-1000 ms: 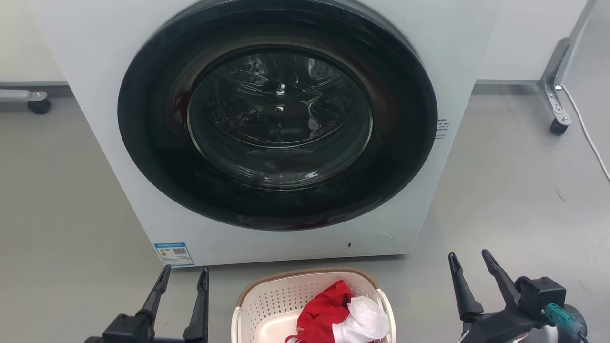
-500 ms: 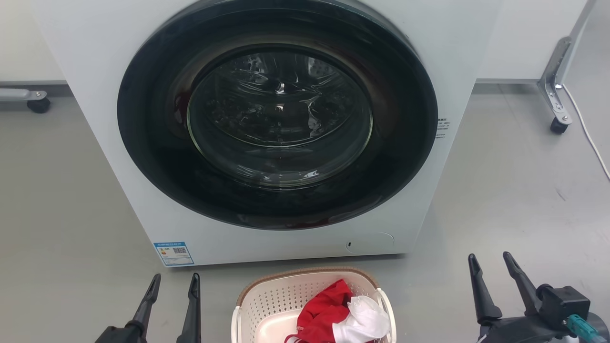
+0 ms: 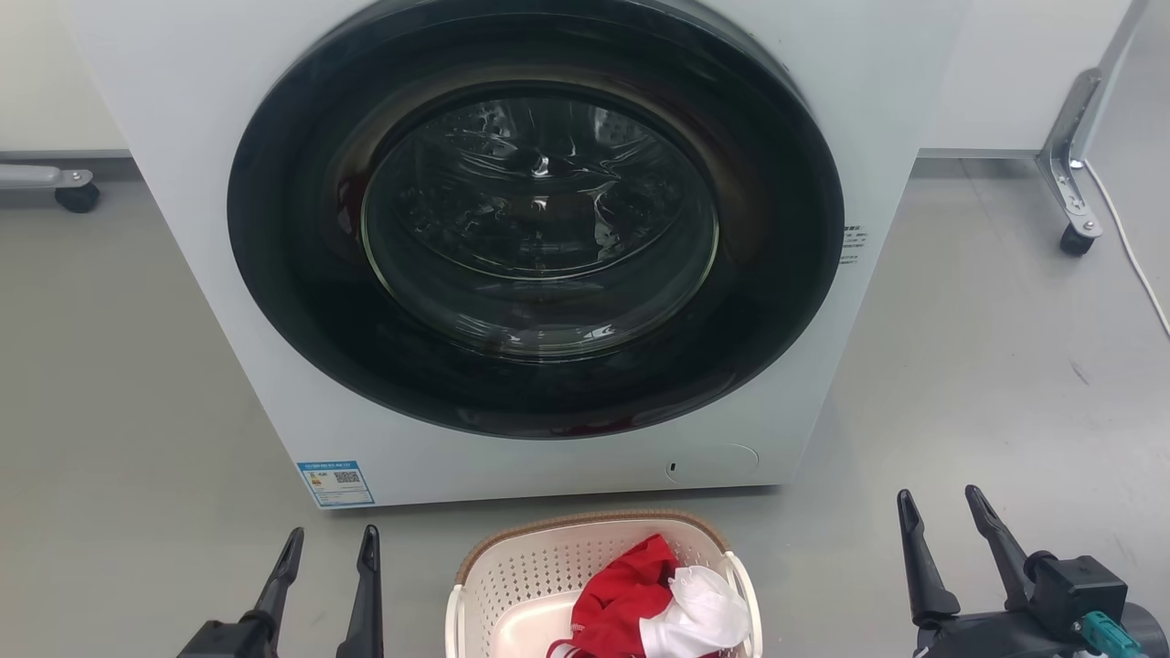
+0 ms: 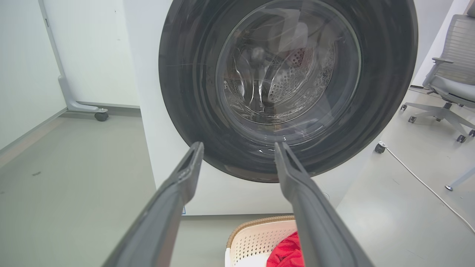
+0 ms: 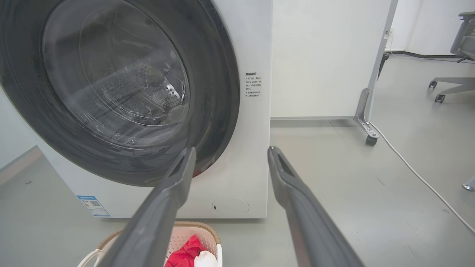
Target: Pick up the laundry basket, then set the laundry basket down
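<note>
Noting laundry basket (image 3: 530,576): cream perforated plastic, rounded, brown woven-look rim.
Contents: red cloth (image 3: 622,594), white cloth (image 3: 704,612).
Left gripper (image 3: 332,532), right gripper (image 3: 940,493): we see both spread, empty.

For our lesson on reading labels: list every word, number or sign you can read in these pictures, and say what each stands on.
Blue label with a QR code, low left on the washer front: print too small to read.
Black notice, on the washer front right of the door: several lines of Chinese characters, too blurred to quote.
No text here can be quoted with certainty.
</note>
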You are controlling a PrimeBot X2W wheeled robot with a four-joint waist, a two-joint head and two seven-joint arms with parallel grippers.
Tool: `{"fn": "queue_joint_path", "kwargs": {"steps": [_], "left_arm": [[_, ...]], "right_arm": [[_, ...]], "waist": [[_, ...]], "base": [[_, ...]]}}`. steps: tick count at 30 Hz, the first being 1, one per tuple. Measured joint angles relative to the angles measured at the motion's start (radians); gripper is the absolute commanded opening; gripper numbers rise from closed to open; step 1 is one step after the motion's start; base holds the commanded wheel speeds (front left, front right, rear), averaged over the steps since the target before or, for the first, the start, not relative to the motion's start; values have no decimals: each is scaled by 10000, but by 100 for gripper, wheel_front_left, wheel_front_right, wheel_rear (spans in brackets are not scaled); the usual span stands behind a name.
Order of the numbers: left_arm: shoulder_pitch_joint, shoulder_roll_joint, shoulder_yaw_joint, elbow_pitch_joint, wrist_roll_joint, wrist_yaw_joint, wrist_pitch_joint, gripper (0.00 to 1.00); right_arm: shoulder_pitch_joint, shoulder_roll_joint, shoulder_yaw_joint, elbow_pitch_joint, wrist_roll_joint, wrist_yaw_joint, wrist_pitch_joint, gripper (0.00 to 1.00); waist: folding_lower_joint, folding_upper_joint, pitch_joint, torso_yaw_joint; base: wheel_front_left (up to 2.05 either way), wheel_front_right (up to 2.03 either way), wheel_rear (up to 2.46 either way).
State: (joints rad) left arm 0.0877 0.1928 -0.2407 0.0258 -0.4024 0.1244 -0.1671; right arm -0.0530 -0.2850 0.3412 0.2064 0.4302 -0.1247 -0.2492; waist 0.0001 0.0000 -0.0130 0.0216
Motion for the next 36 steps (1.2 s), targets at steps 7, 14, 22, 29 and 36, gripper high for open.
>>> {"fn": "queue_joint_path", "kwargs": {"steps": [7,14,22,29,36], "left_arm": [[10,-52,54,-71,261,0,211,100],[22,-102,146,-176,378,0,362,0],[210,-238,132,334,217,-67,426,0],[175,-330,382,477,-575,-201,602,0],[115,-408,623,633,-1630,-380,803,0]], "right_arm": [[11,46,-102,-67,-104,0,15,100],[13,127,-201,-163,-357,0,36,0],[363,408,-219,268,-219,38,153,0],[351,520,-558,295,671,207,414,0],[310,679,-901,347,1570,399,727,0]], "waist": [[0,0,13,13],[0,0,25,18],[0,0,32,10],[0,0,43,-9],[0,0,52,-27]], "base": [[0,0,0],[0,0,0],[0,0,0],[0,0,0],[0,0,0]]}}
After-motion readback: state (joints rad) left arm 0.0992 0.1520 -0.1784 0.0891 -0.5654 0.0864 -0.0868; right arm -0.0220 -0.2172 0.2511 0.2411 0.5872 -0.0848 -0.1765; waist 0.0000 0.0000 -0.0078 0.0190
